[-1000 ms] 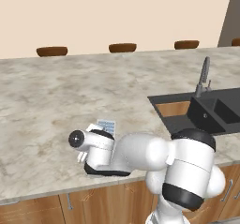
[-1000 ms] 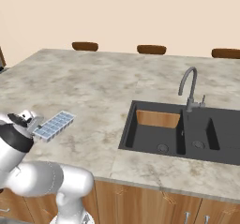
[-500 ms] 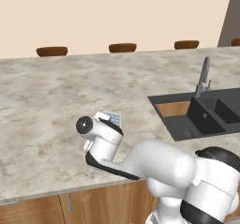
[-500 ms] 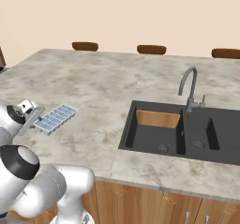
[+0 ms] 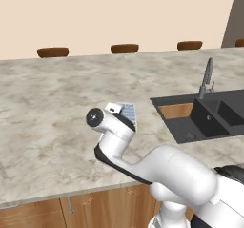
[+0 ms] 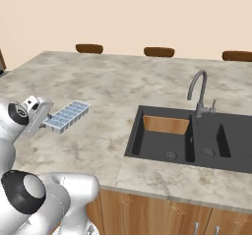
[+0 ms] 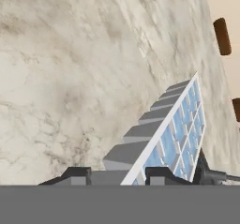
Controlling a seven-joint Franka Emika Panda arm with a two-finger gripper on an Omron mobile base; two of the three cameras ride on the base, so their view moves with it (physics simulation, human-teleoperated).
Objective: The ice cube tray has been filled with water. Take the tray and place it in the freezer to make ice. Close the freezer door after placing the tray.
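Observation:
The white ice cube tray (image 6: 67, 116) hangs a little above the marble counter (image 6: 118, 81), held by its near end and sticking out away from the hand. My gripper (image 6: 44, 118) is shut on that end. The hand view looks along the tilted tray (image 7: 159, 136), with pale blue water (image 7: 186, 124) in its cells and my fingertips (image 7: 77, 174) on either side of its near end. From the left base view, a corner of the tray (image 5: 127, 110) peeks out behind the gripper (image 5: 125, 119). The freezer and the freezer door are out of view.
A black double sink (image 6: 192, 138) with a grey faucet (image 6: 199, 94) is set into the counter to the right. Brown stool tops (image 6: 159, 51) line the far edge. Wooden cabinet fronts (image 6: 162, 214) run under the near edge.
The gripper has carried the tray a little higher and farther over the counter, and the arm's elbow has swung down and round. The jaws have tightened slightly on the tray.

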